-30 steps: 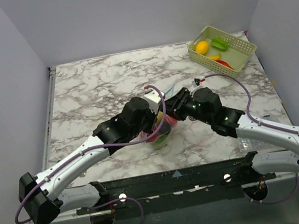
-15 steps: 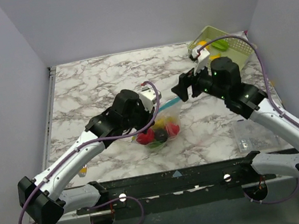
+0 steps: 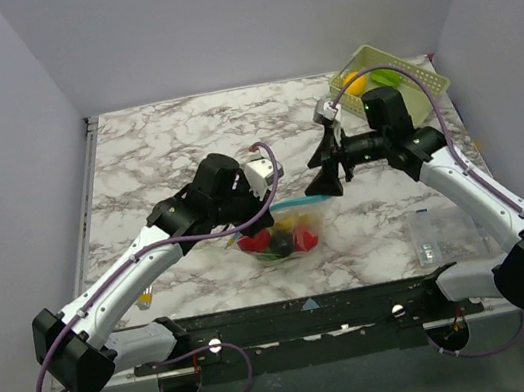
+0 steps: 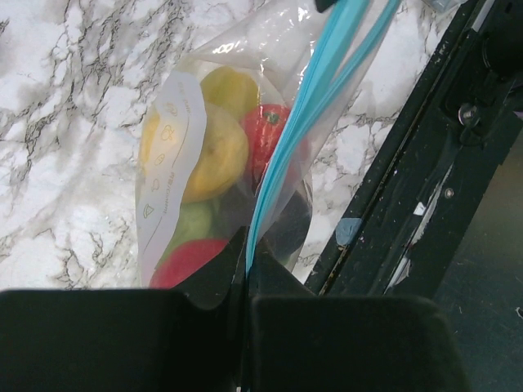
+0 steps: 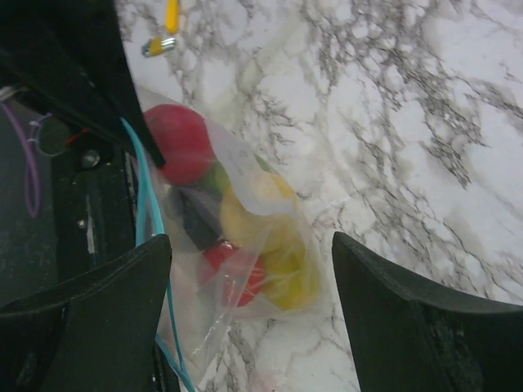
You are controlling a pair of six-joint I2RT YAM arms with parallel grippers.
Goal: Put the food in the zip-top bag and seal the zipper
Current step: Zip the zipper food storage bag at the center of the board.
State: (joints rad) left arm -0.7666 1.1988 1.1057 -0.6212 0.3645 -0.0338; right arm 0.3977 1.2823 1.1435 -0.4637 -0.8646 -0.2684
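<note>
While the left gripper [image 4: 245, 282] clamps one end of the teal zipper [image 4: 306, 114], the clear bag [image 3: 291, 216] sits near the front middle of the marble table [image 3: 153, 154], holding red, yellow and green food [image 4: 204, 151]. Right gripper [image 5: 249, 245]: jaws spread wide, empty, above the bag. Green basket [image 3: 437, 84], far right corner: one orange fruit [image 3: 354, 81], one green piece [image 3: 385, 78].

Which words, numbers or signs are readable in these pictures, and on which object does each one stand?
No text is readable.
White strip on the bag: small pale symbols and a line of print, too blurred to read.
Clear plastic piece in the top view: small marks, too small to read.
</note>
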